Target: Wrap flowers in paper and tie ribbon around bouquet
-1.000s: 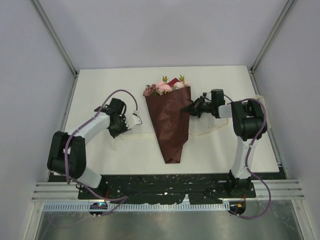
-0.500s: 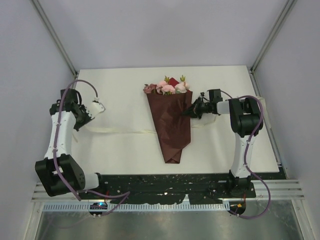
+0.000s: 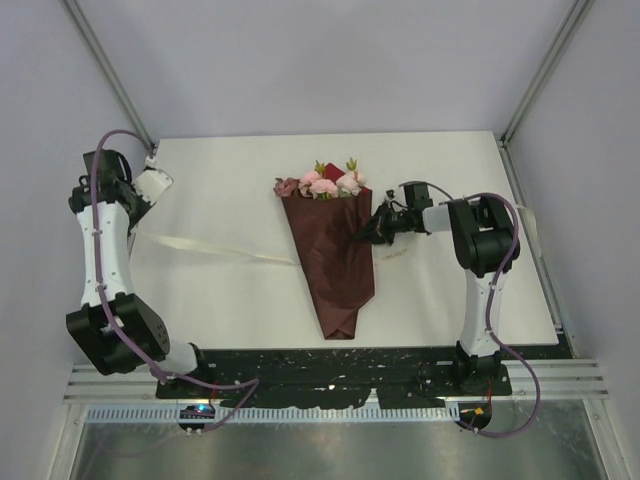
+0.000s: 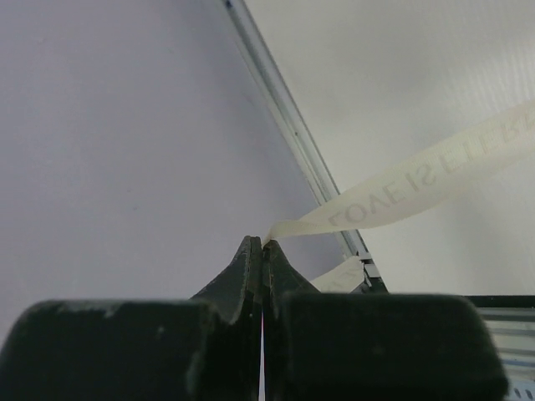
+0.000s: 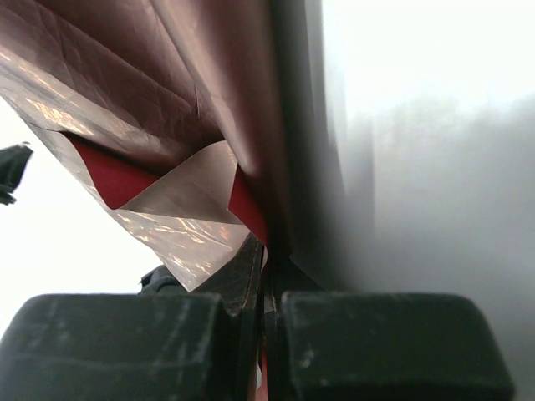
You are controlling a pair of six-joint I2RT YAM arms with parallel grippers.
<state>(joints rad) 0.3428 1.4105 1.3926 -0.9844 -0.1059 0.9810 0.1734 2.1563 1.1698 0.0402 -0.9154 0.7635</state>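
On the tabletop [image 3: 450,290] the wrapped bouquet [image 3: 335,250] lies centrally. We are tying: the ribbon [image 3: 210,246] stretches from it to the left pincer [image 4: 262,246], which pinches its end. The right pincer [image 5: 266,251] pinches the paper [image 5: 167,100] (edge only). Next, we think, the ribbon must cross over.

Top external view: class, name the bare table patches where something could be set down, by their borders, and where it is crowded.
Bare: the far strip of table behind the flowers; the near-left patch between ribbon, bouquet and front edge. Crowded: the bouquet's right side, where the right gripper pinches it. The left gripper holds the ribbon's end.
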